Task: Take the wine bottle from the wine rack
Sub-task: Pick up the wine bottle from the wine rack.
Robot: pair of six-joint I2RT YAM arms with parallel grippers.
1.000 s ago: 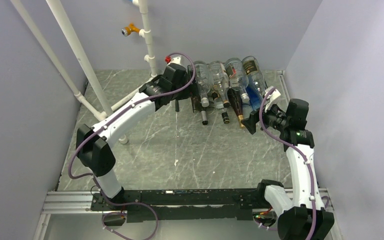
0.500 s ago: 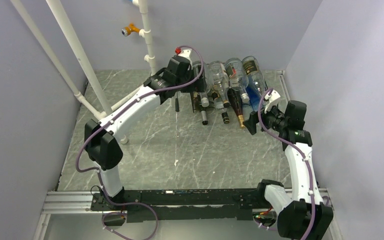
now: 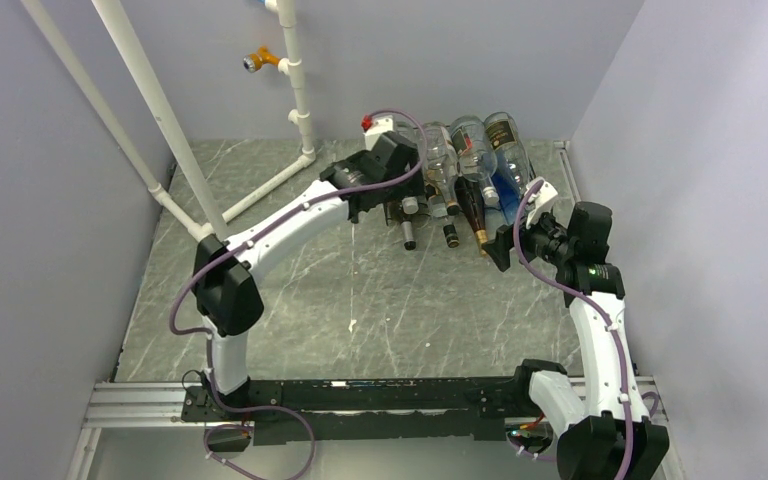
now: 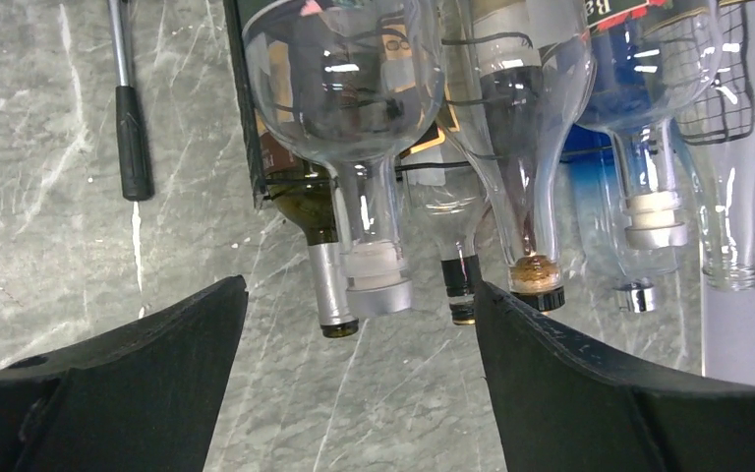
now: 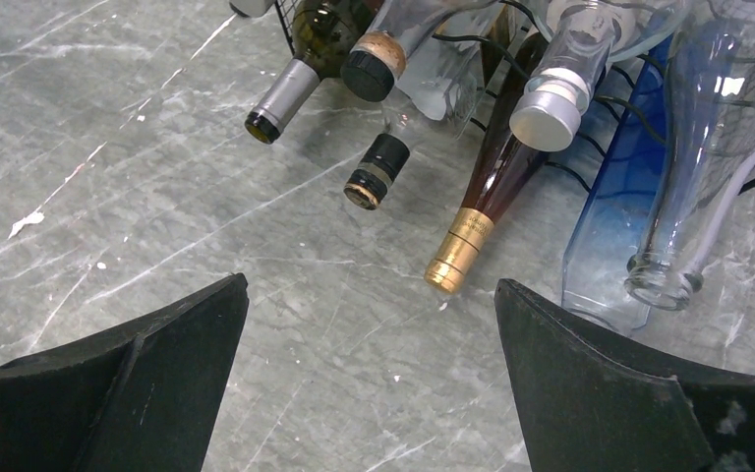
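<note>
The black wire wine rack (image 4: 244,128) stands at the back of the table with several bottles lying in it, necks toward me. My left gripper (image 3: 401,186) hovers at its left end, open. In the left wrist view its fingers (image 4: 359,295) frame a clear bottle with a silver cap (image 4: 354,108) and, beneath it, a dark green wine bottle with a silver foil neck (image 4: 325,285); nothing is between the pads. My right gripper (image 3: 501,246) is open at the rack's right front, short of a brown bottle with a gold foil tip (image 5: 472,221) and a blue bottle (image 5: 614,197).
White pipes (image 3: 160,110) slant across the back left, with a yellow valve (image 3: 260,62) on the rear wall. A black-handled tool (image 4: 133,138) lies on the marble table left of the rack. The right wall runs close beside the right arm.
My left arm has swung to the right, from the rack's left side to over its leftmost bottles, and its jaws have narrowed a little. The right arm has hardly moved.
</note>
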